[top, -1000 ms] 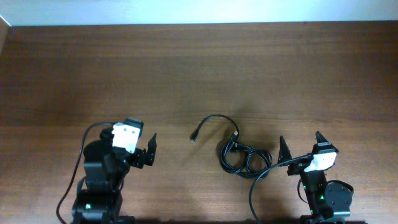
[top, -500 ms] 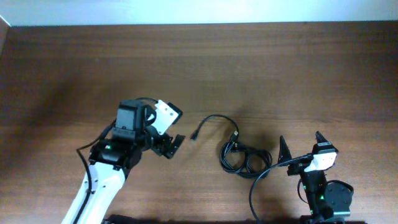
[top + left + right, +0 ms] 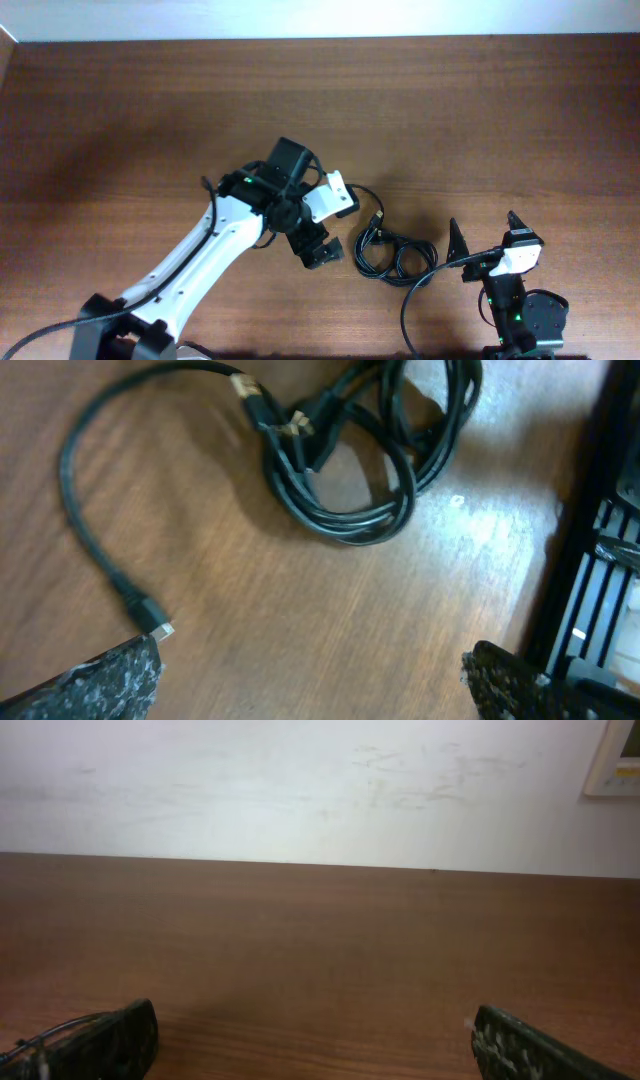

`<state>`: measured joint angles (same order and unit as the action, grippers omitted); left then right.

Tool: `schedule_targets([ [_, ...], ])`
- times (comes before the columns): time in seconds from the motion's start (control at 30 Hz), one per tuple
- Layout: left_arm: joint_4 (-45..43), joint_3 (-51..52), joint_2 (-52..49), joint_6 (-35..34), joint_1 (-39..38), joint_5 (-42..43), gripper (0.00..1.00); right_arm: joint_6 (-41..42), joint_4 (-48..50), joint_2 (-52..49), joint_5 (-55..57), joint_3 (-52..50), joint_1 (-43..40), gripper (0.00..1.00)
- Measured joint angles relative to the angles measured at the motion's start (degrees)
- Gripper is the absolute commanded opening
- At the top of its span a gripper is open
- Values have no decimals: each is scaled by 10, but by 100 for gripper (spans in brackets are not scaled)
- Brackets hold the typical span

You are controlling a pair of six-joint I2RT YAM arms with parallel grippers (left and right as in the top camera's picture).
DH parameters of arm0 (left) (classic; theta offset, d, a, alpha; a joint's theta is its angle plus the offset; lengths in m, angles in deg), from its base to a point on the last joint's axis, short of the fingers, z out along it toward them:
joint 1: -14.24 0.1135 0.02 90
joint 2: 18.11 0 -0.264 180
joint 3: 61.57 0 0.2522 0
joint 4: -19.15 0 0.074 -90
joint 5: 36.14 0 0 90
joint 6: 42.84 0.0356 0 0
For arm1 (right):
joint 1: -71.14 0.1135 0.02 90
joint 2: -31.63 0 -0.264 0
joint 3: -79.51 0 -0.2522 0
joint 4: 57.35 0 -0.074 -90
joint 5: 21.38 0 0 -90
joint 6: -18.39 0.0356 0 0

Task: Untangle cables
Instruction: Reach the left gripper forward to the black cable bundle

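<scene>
The cables are thin black cords in a tangled coil right of centre, with one strand running out to the left. In the left wrist view the coil lies at the top, and a loose strand curves down to a small plug by my left finger. My left gripper is open and empty, hovering just left of the coil. My right gripper is open and empty, right of the coil, and sees bare table and the white wall behind it.
The brown wooden table runs back to a white wall. A thicker black wire loops from the right arm's base beside the coil. A dark frame fills the right edge of the left wrist view.
My left arm has swung out from its base to the right and now covers the loose cable end beside the coil. The right arm and the cables have not moved.
</scene>
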<state>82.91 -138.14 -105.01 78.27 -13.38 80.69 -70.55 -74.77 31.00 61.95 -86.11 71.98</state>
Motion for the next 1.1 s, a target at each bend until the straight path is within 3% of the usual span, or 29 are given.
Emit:
schedule_targets([
  [0.23, -41, 0, -12, -7, -12, 56, 99, 0, 0, 0, 0, 0, 0, 99],
  [0.47, -121, 0, -53, -163, -61, 22, 99, 0, 0, 0, 0, 0, 0, 99],
  [0.67, -181, 0, -104, -263, -127, -84, 99, 0, 0, 0, 0, 0, 0, 99],
  [1.1, -214, 0, -190, -277, -143, -106, 99, 0, 0, 0, 0, 0, 0, 99],
])
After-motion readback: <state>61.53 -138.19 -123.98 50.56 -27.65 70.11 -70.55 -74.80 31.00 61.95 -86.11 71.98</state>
